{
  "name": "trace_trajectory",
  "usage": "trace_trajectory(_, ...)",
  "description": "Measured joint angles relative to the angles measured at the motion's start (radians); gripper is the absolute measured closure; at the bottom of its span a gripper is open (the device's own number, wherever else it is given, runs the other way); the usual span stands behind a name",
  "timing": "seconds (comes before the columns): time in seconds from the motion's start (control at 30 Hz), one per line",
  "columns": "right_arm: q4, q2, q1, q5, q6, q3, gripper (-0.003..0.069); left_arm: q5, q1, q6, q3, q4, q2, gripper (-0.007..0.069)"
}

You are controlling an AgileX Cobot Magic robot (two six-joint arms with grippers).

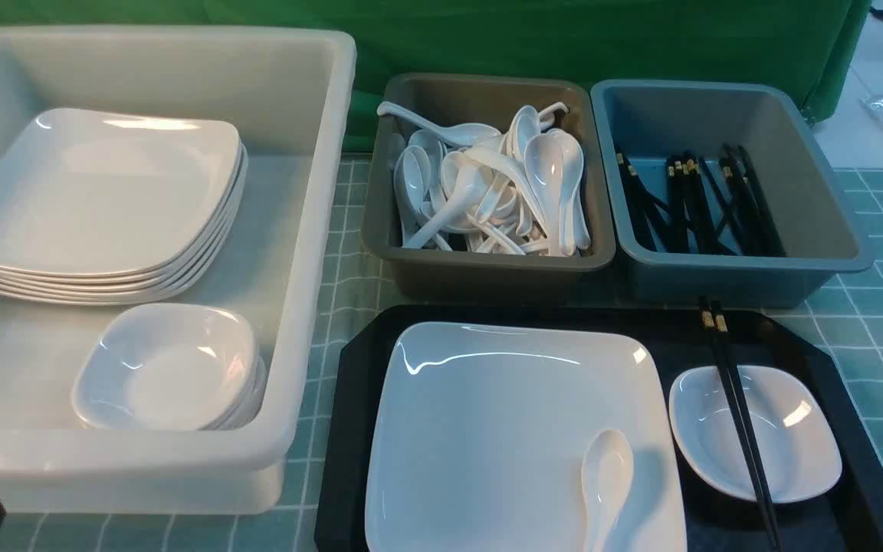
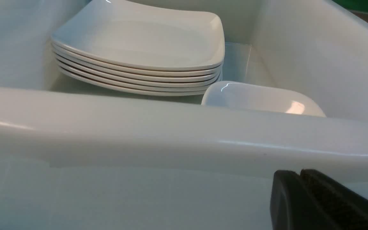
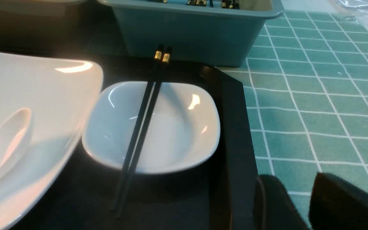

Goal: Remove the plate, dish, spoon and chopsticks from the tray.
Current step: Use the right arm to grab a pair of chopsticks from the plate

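Presently catalogued — chopsticks (image 1: 734, 406): black pair with gold bands, lay bridged across the dish (image 1: 790, 441) on the right side of the tray (image 1: 346, 429), resting on the dish's rim. Their long axis ran near to far. The banded thick ends pointed away from the robot toward the blue-grey bin (image 1: 825, 207), and the thin tips slanted a little rightward at the near edge.

Right end effector (image 3: 294, 180): released, fingers apart with nothing between them, by the tray's right rim near the dish. The chopsticks appeared to lie forward and to its left.

Left end effector (image 2: 300, 179): clenched on nothing, outside the near wall of the white tub (image 1: 311, 230), well apart from the tray.

Judgement: the right arm stood nearer; a grasp would likely want the jaws set across the pair's axis.

Also on the tray — plate (image 1: 487, 429), with spoon (image 1: 606, 475) resting on it.
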Motion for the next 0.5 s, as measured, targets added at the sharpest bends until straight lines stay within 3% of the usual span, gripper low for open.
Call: trace_trajectory(0.5,0.000,0.000,0.000,0.000,0.000,0.000,0.0424,0.000,0.000,0.000,0.000,0.000,0.000,0.0608)
